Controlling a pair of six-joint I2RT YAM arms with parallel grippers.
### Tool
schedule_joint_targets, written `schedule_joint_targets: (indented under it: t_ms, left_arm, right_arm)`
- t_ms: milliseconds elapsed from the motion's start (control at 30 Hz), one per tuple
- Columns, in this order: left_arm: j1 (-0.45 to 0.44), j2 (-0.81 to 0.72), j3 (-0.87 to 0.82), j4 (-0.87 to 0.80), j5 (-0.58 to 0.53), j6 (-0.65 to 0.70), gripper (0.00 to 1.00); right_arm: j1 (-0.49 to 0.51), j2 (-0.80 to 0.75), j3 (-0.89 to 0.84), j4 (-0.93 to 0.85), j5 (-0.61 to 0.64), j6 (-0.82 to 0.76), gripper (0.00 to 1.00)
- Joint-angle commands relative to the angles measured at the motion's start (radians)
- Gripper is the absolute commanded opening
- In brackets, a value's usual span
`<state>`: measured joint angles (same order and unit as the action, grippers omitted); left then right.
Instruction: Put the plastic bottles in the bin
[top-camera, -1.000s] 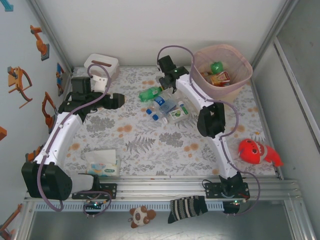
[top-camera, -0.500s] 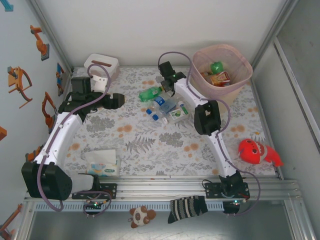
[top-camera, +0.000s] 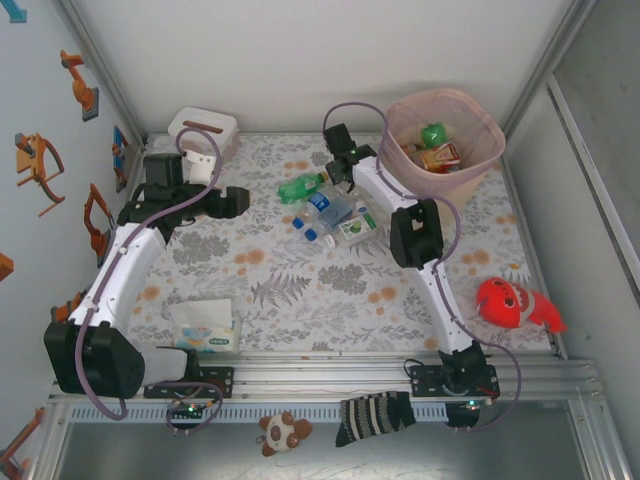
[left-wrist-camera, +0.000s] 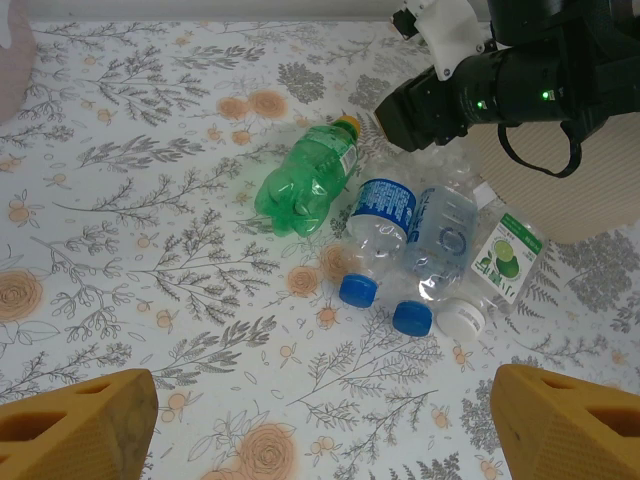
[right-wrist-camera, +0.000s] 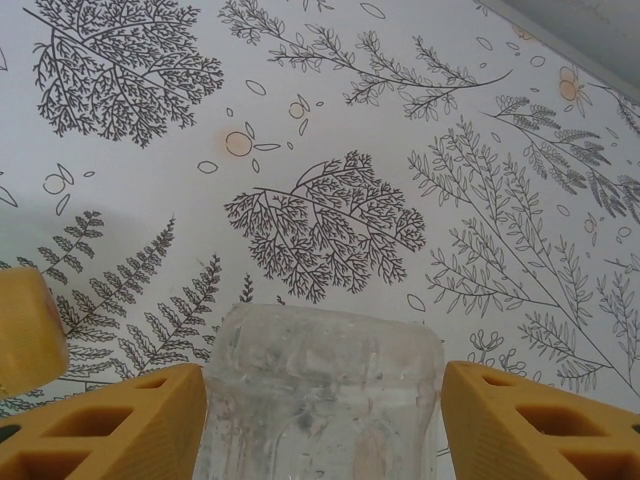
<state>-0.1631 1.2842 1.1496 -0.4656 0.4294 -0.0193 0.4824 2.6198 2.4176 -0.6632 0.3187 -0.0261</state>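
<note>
Three clear bottles lying flat, caps near-left

Left pincer spread wide, right pincer parted

left arm, right arm: white links, black joint housings | cables: mauve, routed externally along each arm | jaws: orange-yellow, pocketed | wrist leds: green | base plates: black, bolted

Clear bottle cut off below
</note>
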Motion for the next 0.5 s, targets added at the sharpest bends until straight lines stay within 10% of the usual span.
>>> schedule_joint_targets:
  t_ms: [0, 467]
  left_arm:
    - [0.003, 0.005, 0.01, -0.01, 0.011, -0.001, 0.86]
    - [0.003, 0.006, 0.011, -0.01, 0.011, -0.001, 0.86]
  right_arm:
    - [-0.013, 0.042, 0.021, -0.019, -0.015, 0.023, 0.66]
    - [-0.018, 0.023, 0.005, -0.024, 0.002, 0.042, 0.6]
